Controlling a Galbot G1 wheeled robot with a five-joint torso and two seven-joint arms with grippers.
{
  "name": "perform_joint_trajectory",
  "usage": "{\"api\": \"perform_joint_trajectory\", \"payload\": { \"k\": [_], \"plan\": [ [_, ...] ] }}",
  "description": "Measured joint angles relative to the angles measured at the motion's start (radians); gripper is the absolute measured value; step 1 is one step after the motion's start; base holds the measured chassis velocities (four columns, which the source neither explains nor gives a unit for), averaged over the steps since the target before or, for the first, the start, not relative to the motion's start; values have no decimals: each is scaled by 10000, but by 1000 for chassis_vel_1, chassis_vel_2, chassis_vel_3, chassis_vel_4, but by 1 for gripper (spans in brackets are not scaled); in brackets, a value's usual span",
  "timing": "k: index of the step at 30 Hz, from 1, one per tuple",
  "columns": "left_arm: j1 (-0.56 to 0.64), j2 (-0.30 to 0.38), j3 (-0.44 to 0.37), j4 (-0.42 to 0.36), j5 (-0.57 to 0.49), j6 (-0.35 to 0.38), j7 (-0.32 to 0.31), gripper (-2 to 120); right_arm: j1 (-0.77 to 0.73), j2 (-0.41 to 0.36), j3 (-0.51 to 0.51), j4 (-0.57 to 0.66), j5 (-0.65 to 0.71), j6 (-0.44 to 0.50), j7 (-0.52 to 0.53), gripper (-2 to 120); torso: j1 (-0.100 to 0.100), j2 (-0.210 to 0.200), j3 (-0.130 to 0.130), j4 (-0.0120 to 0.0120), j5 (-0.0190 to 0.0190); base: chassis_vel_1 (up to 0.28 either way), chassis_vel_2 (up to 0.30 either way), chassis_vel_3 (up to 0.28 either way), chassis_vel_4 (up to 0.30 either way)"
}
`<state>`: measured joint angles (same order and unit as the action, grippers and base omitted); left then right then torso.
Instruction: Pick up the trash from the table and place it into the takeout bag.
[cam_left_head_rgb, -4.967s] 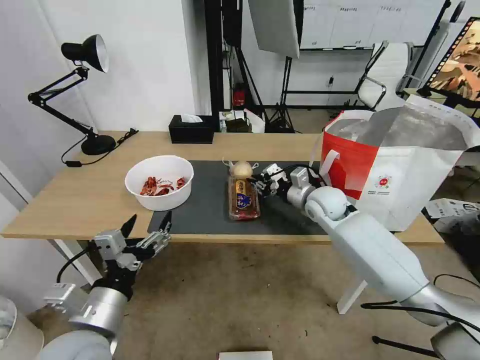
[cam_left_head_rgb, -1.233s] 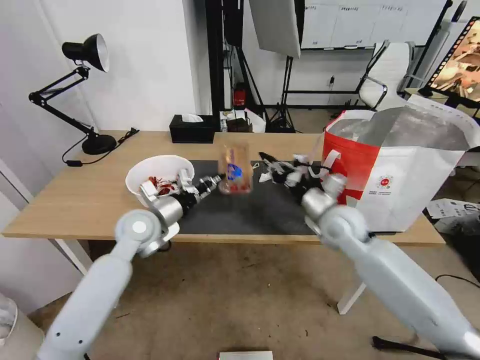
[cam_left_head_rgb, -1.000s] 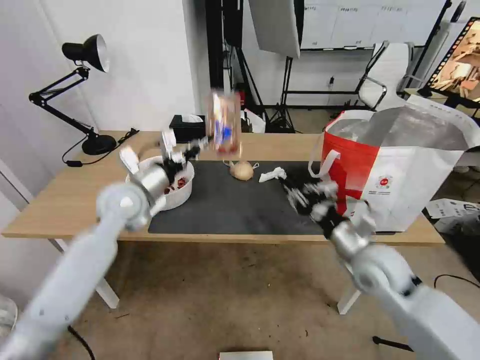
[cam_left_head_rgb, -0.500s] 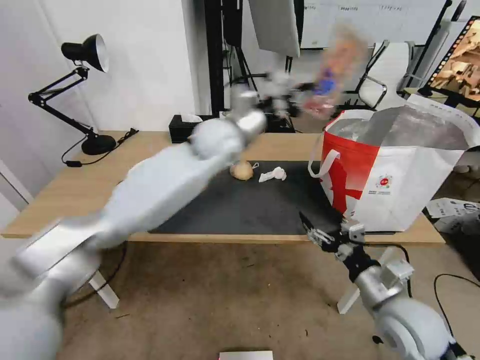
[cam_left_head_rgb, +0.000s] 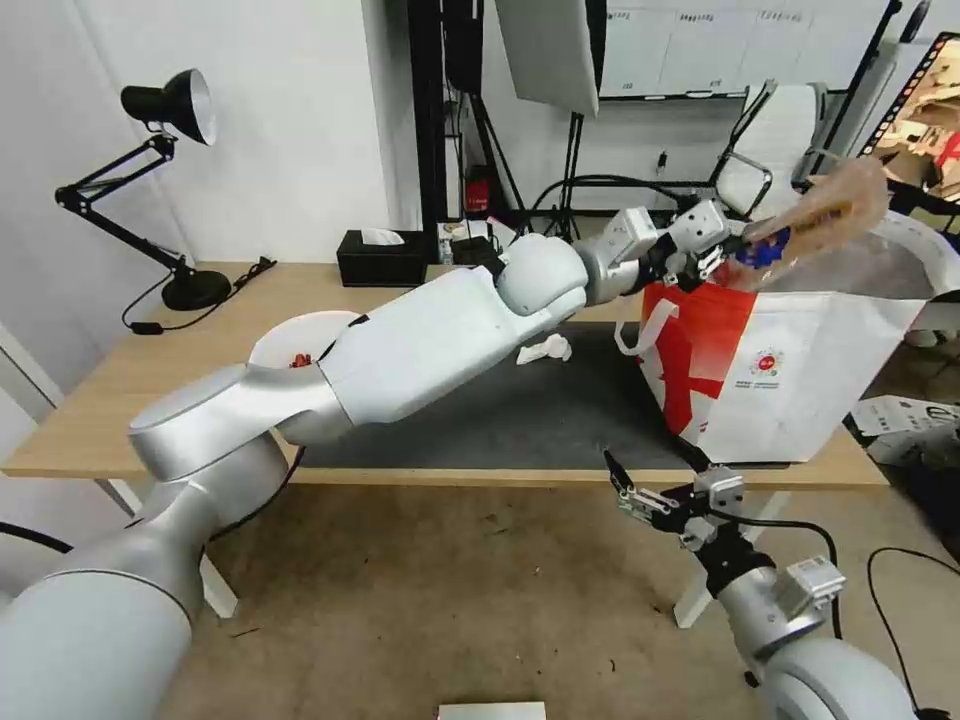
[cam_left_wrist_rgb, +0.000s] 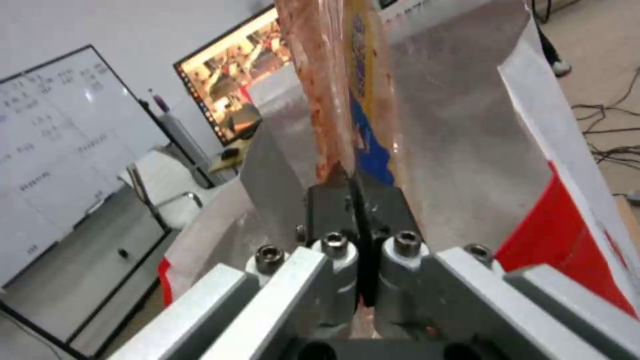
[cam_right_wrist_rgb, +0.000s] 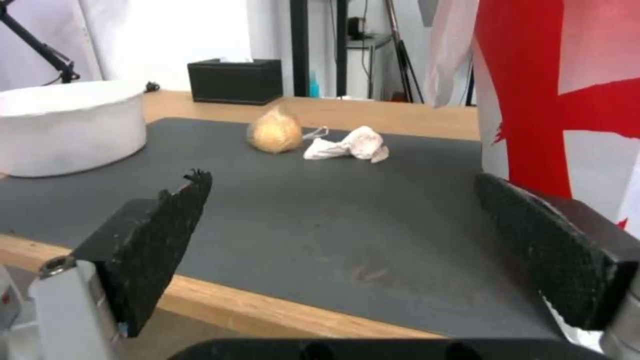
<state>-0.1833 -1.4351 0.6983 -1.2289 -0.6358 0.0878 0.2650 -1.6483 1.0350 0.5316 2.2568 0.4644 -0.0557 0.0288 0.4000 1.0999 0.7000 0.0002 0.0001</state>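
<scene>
Clamshell box (cam_left_head_rgb: 815, 215) above takeout bag (cam_left_head_rgb: 800, 370), table (cam_left_head_rgb: 150, 400)

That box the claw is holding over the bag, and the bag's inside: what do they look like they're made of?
The clamshell box, pinched in the left claw, looks like thin clear plastic: glossy, and red scraps show through it. The takeout bag seems lined with silver foil: its inner wall is grey, matte-shiny and creased. Its outside looks like coated woven fabric, though that is less certain.

Glossy white-and-silver arms, black pincer pads (cam_right_wrist_rgb: 160, 235)
</scene>
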Motion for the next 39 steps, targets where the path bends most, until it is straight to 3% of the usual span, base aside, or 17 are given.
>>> {"api": "perform_joint_trajectory", "payload": {
  "k": [2, 3, 9, 15, 19, 22, 23, 26, 28, 29, 31, 32, 34, 35, 37, 38, 39],
  "plan": [
    [33, 21, 0, -31, -83, 50, -66, 1, 5, 0, -12, -4, 1, -2, -2, 100, 0, 0, 0, 0, 0, 0, 0, 0, 0],
    [96, 34, -70, -97, -448, 181, -279, 11, 5, 15, -29, -20, 6, -11, -6, 100, 0, 0, 0, -1, -1, 0, 0, 0, 0],
    [137, 114, -321, -252, -1335, 400, -545, 29, 10, 33, -59, -53, 35, -42, -10, 100, 1, 0, 0, -2, -1, 0, 0, 0, 0],
    [385, 528, -767, -1089, -2427, 645, -1264, 51, 37, 16, -54, 21, 66, -55, -13, 100, 0, 0, 0, -3, -1, 0, 0, 0, 0],
    [966, 1273, -1378, -2292, -2630, 605, -1816, 66, -81, 46, 82, 220, 20, 30, 41, 100, 0, 0, -1, -8, -1, 0, 0, 0, 0],
    [2149, 2680, -2048, -3942, -2448, 524, -2202, 79, -206, -20, 269, 447, -146, 298, 178, 100, 0, 0, -1, -1, -5, 0, 0, 0, 0],
    [2149, 2680, -2048, -3942, -2448, 524, -2202, 79, -206, -20, 269, 447, -146, 298, 178, 100, 0, 0, -1, -1, -5, 0, 0, 0, 0],
    [3287, 3778, -2648, -5042, -2162, 318, -2398, 89, -343, -87, 406, 595, -304, 522, 295, 100, 0, 1, -1, 0, -7, 0, 0, 0, 0],
    [5046, 5098, -3771, -6443, -1490, 164, -2477, 98, -546, -124, 553, 744, -570, 750, 424, 100, 0, 0, 0, 4, -8, 0, 0, 0, 0],
    [5046, 5098, -3771, -6443, -1490, 164, -2477, 98, -546, -124, 553, 744, -570, 750, 424, 100, 0, 0, 0, 4, -8, 0, 0, 0, 0],
    [7448, 5837, -5446, -7573, -599, 33, -2475, 99, -756, -84, 666, 872, -861, 973, 500, 100, -3, 3, -3, 1, -6, 0, 0, 0, 0],
    [7448, 5837, -5446, -7573, -599, 33, -2475, 99, -756, -84, 666, 872, -861, 973, 500, 100, -3, 3, -3, 1, -6, 0, 0, 0, 0],
    [10141, 5937, -7598, -8390, 474, -180, -2409, 100, -1006, -14, 741, 1004, -1058, 1153, 558, 100, -2, 2, -3, -3, 0, 0, 0, 0, 0],
    [10141, 5937, -7598, -8390, 474, -180, -2409, 100, -1006, -14, 741, 1004, -1058, 1153, 558, 100, -2, 2, -3, -3, 0, 0, 0, 0, 0],
    [13038, 5416, -9549, -8968, 1706, -643, -2271, 100, -1291, 45, 854, 1129, -1187, 1347, 601, 100, -2, 2, -2, -2, -14, 0, 0, 0, 0],
    [13038, 5416, -9549, -8968, 1706, -643, -2271, 100, -1291, 45, 854, 1129, -1187, 1347, 601, 100, -2, 2, -2, -2, -14, 0, 0, 0, 0],
    [14254, 5003, -10325, -9200, 2299, -941, -2214, 100, -1405, 95, 913, 1161, -1273, 1483, 607, 100, -4, 3, -4, -3, 1, 0, 0, 0, 0]
  ]
}}
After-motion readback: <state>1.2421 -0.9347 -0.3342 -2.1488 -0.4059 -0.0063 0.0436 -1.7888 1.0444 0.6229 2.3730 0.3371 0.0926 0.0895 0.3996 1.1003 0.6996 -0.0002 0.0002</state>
